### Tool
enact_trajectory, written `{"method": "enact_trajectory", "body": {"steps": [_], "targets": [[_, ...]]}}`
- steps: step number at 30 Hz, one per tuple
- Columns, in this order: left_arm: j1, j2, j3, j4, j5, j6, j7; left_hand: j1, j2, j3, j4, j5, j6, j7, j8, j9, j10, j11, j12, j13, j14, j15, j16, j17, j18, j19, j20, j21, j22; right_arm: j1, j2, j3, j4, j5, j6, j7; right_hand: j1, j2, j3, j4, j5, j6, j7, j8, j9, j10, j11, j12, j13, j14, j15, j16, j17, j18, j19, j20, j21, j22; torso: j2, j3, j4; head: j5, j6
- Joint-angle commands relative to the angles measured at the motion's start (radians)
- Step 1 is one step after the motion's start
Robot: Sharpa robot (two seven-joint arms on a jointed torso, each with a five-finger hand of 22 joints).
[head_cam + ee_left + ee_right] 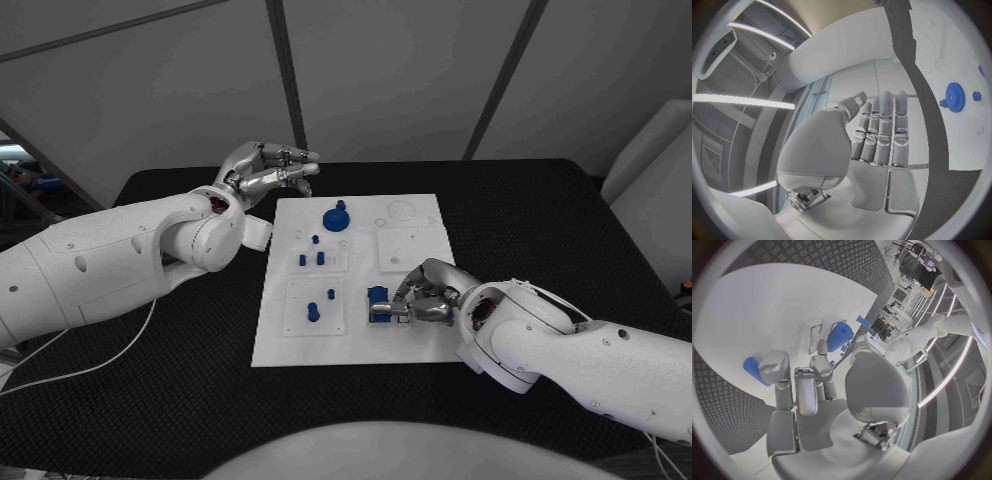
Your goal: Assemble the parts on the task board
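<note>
The white task board [418, 335] lies in the middle of the black table. A blue gear [336, 218] [954, 97] stands near its far edge. Small blue pegs [310, 260] stand in a plate at its left, with a further peg [313, 312] nearer me. My right hand [421, 298] [811, 390] hovers above the board's near right part, its fingers curled over a blue block [376, 298] [751, 370]. My left hand [268, 170] [876, 135] hovers beyond the board's far left corner, fingers stretched out and holding nothing.
White recessed plates [401, 248] sit on the board's right half, and two round outlines [404, 211] mark its far right corner. Black table [519, 215] surrounds the board. A white cable [101, 360] trails over the table's left side.
</note>
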State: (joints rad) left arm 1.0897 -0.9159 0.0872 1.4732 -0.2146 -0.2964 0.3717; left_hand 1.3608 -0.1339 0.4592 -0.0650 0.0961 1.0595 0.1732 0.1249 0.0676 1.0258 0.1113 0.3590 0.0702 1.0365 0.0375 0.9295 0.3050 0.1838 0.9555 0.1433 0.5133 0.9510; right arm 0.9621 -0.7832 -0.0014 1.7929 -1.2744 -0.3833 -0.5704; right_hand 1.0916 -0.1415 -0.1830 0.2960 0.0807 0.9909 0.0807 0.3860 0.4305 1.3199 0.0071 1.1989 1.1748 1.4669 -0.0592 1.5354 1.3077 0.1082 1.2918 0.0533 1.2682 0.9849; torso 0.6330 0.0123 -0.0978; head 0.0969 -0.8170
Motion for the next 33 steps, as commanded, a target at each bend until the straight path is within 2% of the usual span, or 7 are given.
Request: {"method": "enact_trajectory", "body": {"steps": [1,7,8,10,12,18,33], "targets": [[0.001,0.0,0.001,0.001,0.001,0.011,0.001,0.002,0.007,-0.003,-0.004,-0.002,-0.008,0.0,0.001,-0.001,-0.008,0.002,0.007,-0.001,-0.001,0.005,-0.006,-0.001,-0.001,0.006,0.0,-0.004,-0.001,0.001,-0.005,0.0,0.011,-0.01,-0.027,0.019,-0.005,0.008,0.01,0.0,0.009,-0.004,-0.001,-0.002,0.002,-0.004,0.0,-0.002,0.004,0.085,0.001,-0.005,0.183,0.002,-0.003,0.0,-0.003,0.002,0.0,0.0009,-0.0004,0.001,0.0],[0.001,-0.001,0.001,0.0,0.001,0.011,0.001,0.001,0.007,-0.004,-0.004,-0.002,-0.008,0.0,0.001,-0.001,-0.008,0.003,0.007,-0.001,-0.001,0.005,-0.007,-0.001,-0.002,0.006,0.0,-0.005,-0.001,0.001,-0.018,0.0,0.028,-0.012,-0.032,0.037,-0.001,0.019,0.018,-0.001,0.025,0.0,-0.003,0.001,0.004,0.002,-0.002,0.004,0.011,0.085,0.001,-0.005,0.183,0.002,-0.002,0.0,-0.002,0.005,-0.001,0.0013,-0.0011,0.001,0.001],[0.001,-0.001,0.001,0.0,0.001,0.011,0.001,0.001,0.007,-0.004,-0.004,-0.002,-0.008,0.0,0.001,-0.001,-0.008,0.003,0.007,-0.001,-0.001,0.005,-0.007,-0.001,-0.002,0.006,0.0,-0.005,-0.001,0.001,-0.02,0.0,0.03,-0.015,-0.032,0.039,0.013,0.028,0.025,-0.003,0.041,0.002,-0.004,0.002,0.006,0.004,-0.003,0.007,0.014,0.086,0.0,-0.004,0.185,0.002,-0.001,-0.001,-0.001,0.006,-0.001,0.0015,-0.0008,0.0,0.001],[0.001,0.0,0.001,0.0,0.001,0.011,0.002,0.001,0.007,-0.004,-0.004,-0.002,-0.008,0.0,0.001,-0.001,-0.008,0.003,0.007,-0.001,-0.001,0.005,-0.007,-0.001,-0.002,0.006,0.0,-0.005,-0.001,0.001,-0.026,0.0,0.033,-0.024,-0.029,0.045,0.105,0.069,0.059,-0.037,0.108,0.013,-0.01,0.011,0.011,0.011,-0.008,0.014,0.022,0.087,-0.004,-0.002,0.188,0.001,0.003,-0.004,0.001,0.01,-0.001,0.0017,-0.0011,0.0,0.001],[0.001,0.0,0.001,-0.001,0.001,0.012,0.002,0.001,0.007,-0.004,-0.004,-0.002,-0.008,0.0,0.001,-0.001,-0.008,0.003,0.007,-0.001,-0.001,0.005,-0.007,-0.001,-0.002,0.006,0.0,-0.005,-0.001,0.001,-0.03,0.0,0.033,-0.031,-0.023,0.051,0.159,0.083,0.074,-0.063,0.124,0.02,-0.013,0.018,0.015,0.017,-0.011,0.02,0.028,0.087,-0.007,-0.002,0.19,0.001,0.004,-0.006,0.002,0.013,-0.001,0.0007,-0.0008,0.0,0.001],[0.001,0.003,0.001,-0.003,0.001,0.013,0.002,0.001,0.007,-0.004,-0.004,-0.002,-0.008,0.0,0.001,-0.001,-0.008,0.003,0.007,-0.001,-0.001,0.005,-0.007,-0.001,-0.002,0.006,0.0,-0.005,-0.001,0.001,-0.029,0.0,0.028,-0.04,-0.003,0.057,0.227,0.099,0.093,-0.101,0.108,0.028,-0.02,0.029,0.022,0.03,-0.018,0.034,0.044,0.088,-0.013,0.001,0.195,-0.001,0.009,-0.012,0.007,0.022,0.0,0.0009,0.0008,-0.002,0.002],[0.001,0.004,0.001,-0.003,0.001,0.013,0.001,0.0,0.009,-0.004,-0.003,-0.002,-0.009,0.001,0.001,-0.001,-0.009,0.003,0.007,-0.001,-0.001,0.005,-0.007,-0.002,-0.002,0.006,0.0,-0.005,-0.002,0.001,0.009,0.0,-0.025,-0.043,0.03,0.041,0.242,0.124,0.103,-0.106,0.107,0.037,-0.026,0.037,0.025,0.046,-0.023,0.053,0.064,0.089,-0.017,0.002,0.197,-0.002,0.013,-0.015,0.01,0.029,0.002,0.0011,0.0005,0.0,-0.004]]}}
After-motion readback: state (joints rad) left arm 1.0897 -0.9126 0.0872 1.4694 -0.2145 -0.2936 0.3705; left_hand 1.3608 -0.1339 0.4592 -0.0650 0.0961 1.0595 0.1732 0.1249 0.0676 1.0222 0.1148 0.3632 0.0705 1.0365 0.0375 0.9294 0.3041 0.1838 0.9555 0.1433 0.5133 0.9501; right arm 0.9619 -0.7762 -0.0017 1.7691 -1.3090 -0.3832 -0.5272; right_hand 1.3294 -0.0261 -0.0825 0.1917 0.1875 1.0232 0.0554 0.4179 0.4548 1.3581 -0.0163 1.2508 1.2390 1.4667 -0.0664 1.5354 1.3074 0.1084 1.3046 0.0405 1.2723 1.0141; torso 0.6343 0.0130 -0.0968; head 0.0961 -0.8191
